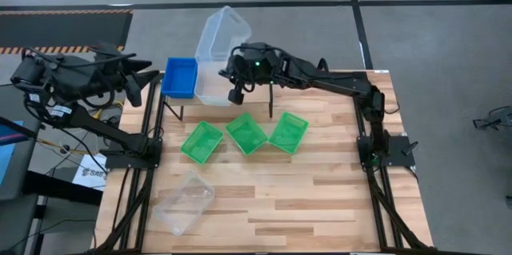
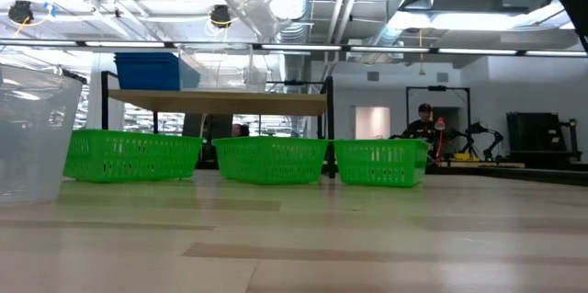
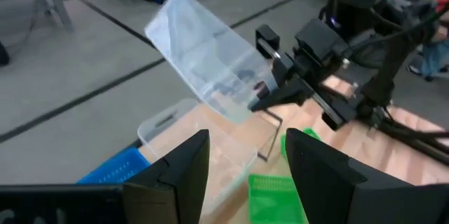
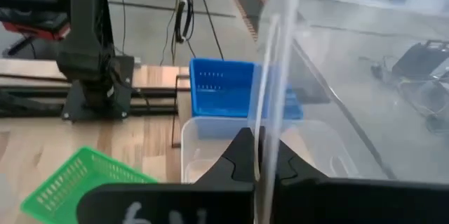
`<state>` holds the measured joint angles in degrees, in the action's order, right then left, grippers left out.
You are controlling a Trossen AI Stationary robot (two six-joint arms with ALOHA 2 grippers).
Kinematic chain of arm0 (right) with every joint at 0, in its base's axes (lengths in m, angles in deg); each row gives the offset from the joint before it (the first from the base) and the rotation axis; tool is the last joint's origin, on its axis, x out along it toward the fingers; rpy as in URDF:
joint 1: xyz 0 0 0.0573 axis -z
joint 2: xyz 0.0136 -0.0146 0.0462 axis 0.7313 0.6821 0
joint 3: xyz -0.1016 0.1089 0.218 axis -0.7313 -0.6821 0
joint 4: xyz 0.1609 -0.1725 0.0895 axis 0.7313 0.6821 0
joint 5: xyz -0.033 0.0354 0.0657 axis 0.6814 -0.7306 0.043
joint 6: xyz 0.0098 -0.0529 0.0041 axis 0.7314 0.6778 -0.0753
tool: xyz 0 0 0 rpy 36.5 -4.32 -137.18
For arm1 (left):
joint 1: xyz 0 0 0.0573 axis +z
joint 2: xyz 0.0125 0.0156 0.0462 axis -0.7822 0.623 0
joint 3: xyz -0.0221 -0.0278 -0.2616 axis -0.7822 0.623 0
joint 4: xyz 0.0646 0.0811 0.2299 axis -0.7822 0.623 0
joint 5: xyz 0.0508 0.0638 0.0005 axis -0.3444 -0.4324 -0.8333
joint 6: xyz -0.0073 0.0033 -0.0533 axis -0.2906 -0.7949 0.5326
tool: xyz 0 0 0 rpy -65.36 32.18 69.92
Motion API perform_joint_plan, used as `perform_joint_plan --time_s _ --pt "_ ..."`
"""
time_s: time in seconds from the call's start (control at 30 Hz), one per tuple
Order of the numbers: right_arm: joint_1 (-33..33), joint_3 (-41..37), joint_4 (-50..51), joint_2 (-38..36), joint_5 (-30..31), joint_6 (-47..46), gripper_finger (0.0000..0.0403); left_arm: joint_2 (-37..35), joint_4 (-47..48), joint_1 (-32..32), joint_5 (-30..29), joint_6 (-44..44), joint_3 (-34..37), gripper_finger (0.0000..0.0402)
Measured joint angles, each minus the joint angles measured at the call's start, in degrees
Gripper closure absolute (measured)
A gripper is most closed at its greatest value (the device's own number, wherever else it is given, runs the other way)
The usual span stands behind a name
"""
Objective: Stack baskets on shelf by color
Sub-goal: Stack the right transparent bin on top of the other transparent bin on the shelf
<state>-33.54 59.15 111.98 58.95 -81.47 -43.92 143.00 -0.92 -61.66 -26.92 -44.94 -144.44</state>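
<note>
1. The right gripper (image 1: 237,77) is above the shelf (image 1: 214,105) at the table's (image 1: 320,199) far edge, its fingers clamped on the rim of a clear basket (image 1: 226,33) that it holds tilted in the air.
2. The right wrist view shows the grip closest: the clear wall runs up between the two dark fingers (image 4: 235,157), which are pressed together on it.
3. Below the held basket, another clear basket (image 1: 213,85) sits on the shelf, touching the blue basket (image 1: 181,77) at the shelf's left end.
4. The left gripper (image 1: 144,75) waits off the table's far left corner, fingers apart; the left wrist view shows the gap between them and nothing in it.
5. Three green baskets (image 1: 202,141), (image 1: 246,133), (image 1: 288,132) lie in a row on the table just in front of the shelf, close together.
6. A third clear basket (image 1: 183,201) lies alone near the table's near left corner; the low view shows it large at its left edge.
7. Only the low view shows the shelf from the side, raised on thin black legs, with the green baskets in front of it.
8. The low view also shows a person (image 2: 423,123) in the room beyond.
</note>
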Motion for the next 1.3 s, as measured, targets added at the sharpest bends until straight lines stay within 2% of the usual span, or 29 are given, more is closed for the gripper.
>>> perform_joint_plan --time_s 0.2,0.63,0.87,1.17,1.3 --pt "0.6 1.8 -0.2 0.0 -0.4 0.0 0.0392 0.0 -3.2 0.0 -3.5 -0.5 0.0 0.0226" --pt "0.5 1.5 0.7 0.0 -3.4 -2.1 0.0393 0.0 -12.8 0.6 -4.1 -7.4 0.0 0.0226" --pt "0.5 1.5 3.3 0.0 -3.4 -1.4 0.0392 0.2 -12.6 3.3 -1.4 -7.4 0.0 0.0226" --pt "0.9 1.5 6.7 0.0 -3.4 -0.9 0.0392 2.1 -12.0 4.6 -1.3 -7.3 0.0 0.0226" --pt "0.9 -0.7 6.8 0.0 -3.3 -0.9 0.0392 2.6 -11.9 5.2 -0.2 -7.3 0.0 0.0226"
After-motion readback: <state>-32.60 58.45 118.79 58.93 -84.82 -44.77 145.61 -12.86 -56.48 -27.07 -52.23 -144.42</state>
